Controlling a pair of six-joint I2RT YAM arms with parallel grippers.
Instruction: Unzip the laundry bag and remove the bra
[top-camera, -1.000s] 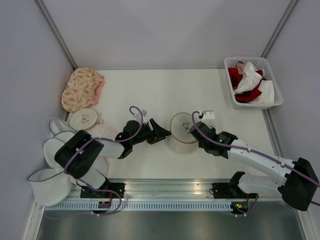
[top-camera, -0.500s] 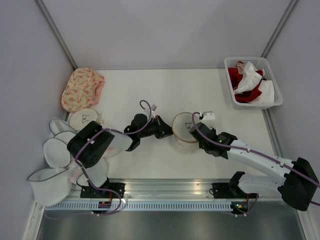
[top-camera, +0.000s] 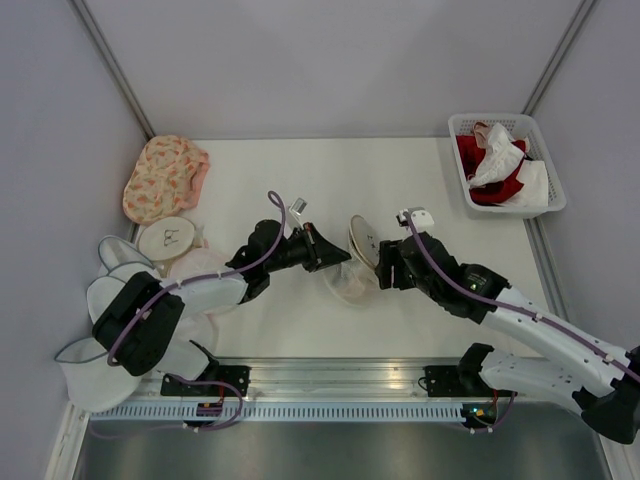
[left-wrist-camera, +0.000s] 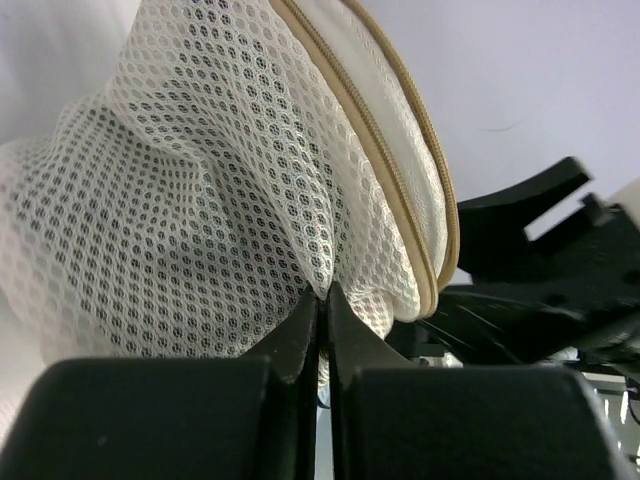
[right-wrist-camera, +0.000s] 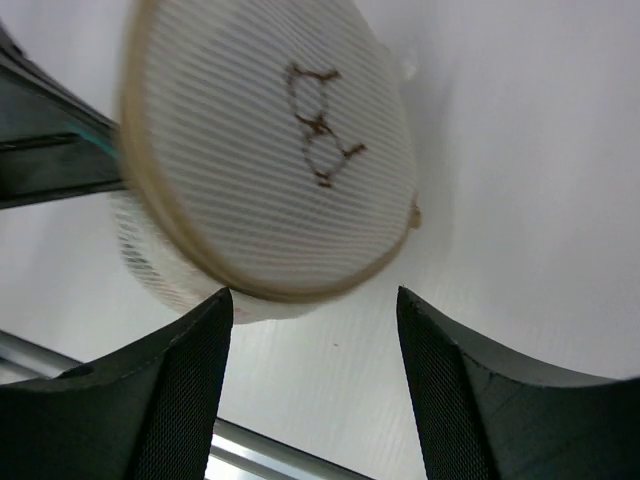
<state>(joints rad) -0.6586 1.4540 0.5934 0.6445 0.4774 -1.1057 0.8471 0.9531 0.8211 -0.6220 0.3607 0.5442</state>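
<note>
The laundry bag, a cream mesh drum with a tan zip, is tipped on its side in the middle of the table. Its flat top with the black bra icon faces my right gripper. My left gripper is shut on a fold of the bag's mesh wall, and reaches the bag from the left. My right gripper stands open just right of the bag, with nothing between its fingers. The bra does not show.
A white basket of red and white clothes stands at the back right. A peach floral bag, another round pouch and several white mesh pouches crowd the left side. A metal rail runs along the near edge.
My left gripper reached the bag and shut on its mesh. My right gripper let go of the bag, opened and rose a little.
</note>
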